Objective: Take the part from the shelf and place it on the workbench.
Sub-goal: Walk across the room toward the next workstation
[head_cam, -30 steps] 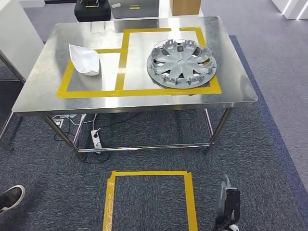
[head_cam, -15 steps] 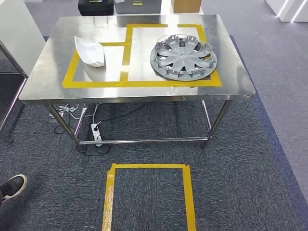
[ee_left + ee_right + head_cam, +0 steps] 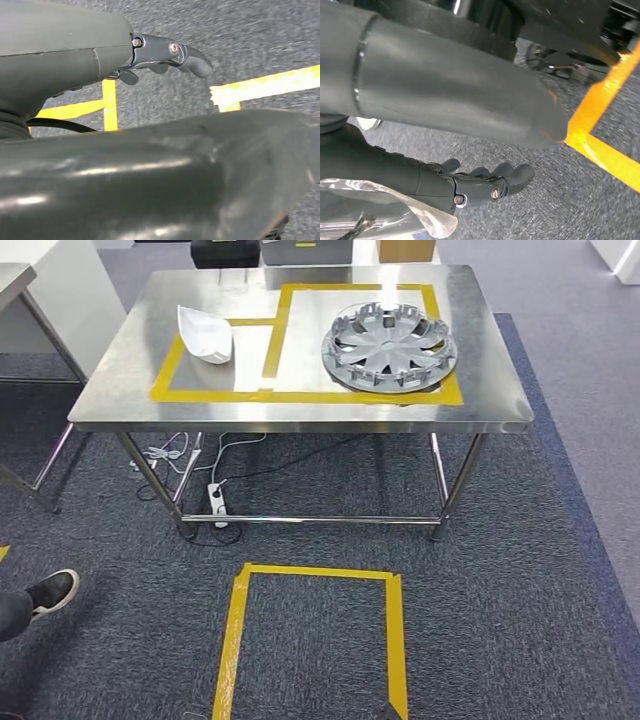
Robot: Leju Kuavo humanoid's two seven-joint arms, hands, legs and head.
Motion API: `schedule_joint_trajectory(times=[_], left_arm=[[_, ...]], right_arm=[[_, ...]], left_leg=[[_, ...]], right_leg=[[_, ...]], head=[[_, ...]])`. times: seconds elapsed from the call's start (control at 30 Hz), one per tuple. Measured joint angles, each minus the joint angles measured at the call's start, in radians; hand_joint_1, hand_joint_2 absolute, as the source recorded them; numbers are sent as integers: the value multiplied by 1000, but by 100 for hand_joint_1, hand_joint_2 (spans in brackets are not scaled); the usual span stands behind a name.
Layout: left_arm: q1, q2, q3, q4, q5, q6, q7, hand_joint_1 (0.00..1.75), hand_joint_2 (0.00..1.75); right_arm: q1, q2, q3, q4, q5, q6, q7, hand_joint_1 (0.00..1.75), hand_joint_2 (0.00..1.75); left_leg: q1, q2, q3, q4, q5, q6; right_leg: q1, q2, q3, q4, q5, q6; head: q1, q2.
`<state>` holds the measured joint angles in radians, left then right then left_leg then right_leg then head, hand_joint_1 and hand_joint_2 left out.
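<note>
On the steel workbench [image 3: 113,390], a white curved part [image 3: 204,334] lies inside the left yellow-taped frame. A grey wheel cover [image 3: 389,346] lies in the right taped frame, its edge over the tape. Both arms hang low. My left hand [image 3: 166,54] is above the dark carpet by yellow floor tape, its fingers stretched out with nothing in them. My right hand [image 3: 486,184] also hangs over the carpet near a yellow tape corner, fingers extended and holding nothing. Both hands are far below the table top.
A yellow tape square [image 3: 317,640] marks the carpet in front of the workbench. A power strip and cables [image 3: 216,502] lie under the table. A person's shoe [image 3: 51,592] is at the left. Another steel stand [image 3: 45,300] is at the far left.
The camera has shifted, so the table now sits further right and higher in the picture. My right hand, seen at the lower right a second ago, has left the head view.
</note>
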<state>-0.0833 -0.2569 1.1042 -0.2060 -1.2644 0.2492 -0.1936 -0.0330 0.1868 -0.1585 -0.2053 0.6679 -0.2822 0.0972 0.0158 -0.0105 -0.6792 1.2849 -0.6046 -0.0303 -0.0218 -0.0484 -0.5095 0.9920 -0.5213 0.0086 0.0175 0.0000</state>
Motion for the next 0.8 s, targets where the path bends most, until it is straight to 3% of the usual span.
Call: schedule_joint_trajectory(times=[0.03,0.07,0.13,0.17,0.2,0.27,0.3,0.37,0.43,0.5,0.53,0.57,0.63,0.7,0.77,0.8], left_arm=[[0,0,0,0,-1,-1,0,0,0],[1,0,0,0,-1,-1,0,0,0],[1,0,-1,0,-2,-1,0,0,0],[1,0,-1,0,-2,-2,0,0,0],[1,-1,-1,0,-3,-4,0,0,0],[2,-1,-2,0,-4,-9,0,0,0],[3,-2,-2,0,-4,-11,0,0,0],[2,-3,-3,0,-4,-12,0,0,0],[-1,-5,-6,0,-4,-14,0,0,0],[-1,-6,-9,0,-7,-12,3,0,0],[0,-6,-9,0,-10,-9,5,0,0],[0,-6,-10,0,-12,-6,8,0,0],[-1,-7,-11,0,-14,-2,11,0,0],[-4,-8,-12,0,-15,-1,12,0,0],[-4,-8,-14,0,-16,0,12,0,0],[-2,-8,-14,0,-16,0,13,0,0]], right_arm=[[0,-1,7,1,4,3,3,0,0],[0,-2,13,2,7,4,5,0,0],[-1,-3,22,3,10,6,6,0,0],[-1,-3,26,3,12,8,7,0,0],[-1,-3,28,4,13,11,8,0,0],[-3,-4,33,5,14,18,12,0,0],[-5,-5,35,5,14,21,13,0,0],[-7,-8,38,5,13,25,15,0,0],[-6,-12,39,6,13,27,16,0,0],[-2,-17,40,9,12,29,17,0,0],[-1,-18,40,10,13,31,18,0,0],[-1,-20,40,10,13,32,18,0,0],[-1,-21,40,10,13,34,18,0,0],[-2,-22,41,11,13,34,18,0,0],[-2,-22,41,12,13,35,18,0,0],[-2,-22,41,12,14,35,19,0,0]], left_leg=[[0,3,20,-10,18,2],[-1,9,56,-58,47,5],[-8,44,138,-192,89,17],[-12,60,164,-239,96,24],[-17,70,175,-265,95,30],[-21,62,170,-278,94,43],[-19,54,167,-283,98,50],[-15,36,157,-291,112,64],[-17,16,143,-291,124,74],[-22,-8,129,-290,136,79],[-24,-21,123,-289,142,79],[-26,-34,118,-288,146,77],[-29,-59,109,-282,154,72],[-29,-82,95,-274,161,63],[-27,-105,83,-271,171,51],[-27,-103,77,-268,171,45]], right_leg=[[1,-11,-5,2,4,1],[2,-20,-9,5,6,2],[4,-38,-13,9,9,6],[6,-47,-15,10,11,10],[8,-56,-16,11,13,14],[9,-74,-18,11,18,26],[8,-67,-22,14,13,31],[5,-19,-46,61,-29,39],[4,30,-95,178,-100,42],[5,43,-127,267,-131,40],[6,46,-120,263,-118,38],[6,52,-94,219,-89,34],[6,94,-21,86,-33,26],[5,127,17,8,-18,21],[6,114,19,-2,-18,17],[4,101,20,-3,-13,12]], head=[[0,0],[0,0],[0,0],[0,0],[0,0],[1,0],[1,0],[2,0],[3,0],[3,0],[3,0],[3,0],[3,0],[2,0],[2,0],[2,0]])
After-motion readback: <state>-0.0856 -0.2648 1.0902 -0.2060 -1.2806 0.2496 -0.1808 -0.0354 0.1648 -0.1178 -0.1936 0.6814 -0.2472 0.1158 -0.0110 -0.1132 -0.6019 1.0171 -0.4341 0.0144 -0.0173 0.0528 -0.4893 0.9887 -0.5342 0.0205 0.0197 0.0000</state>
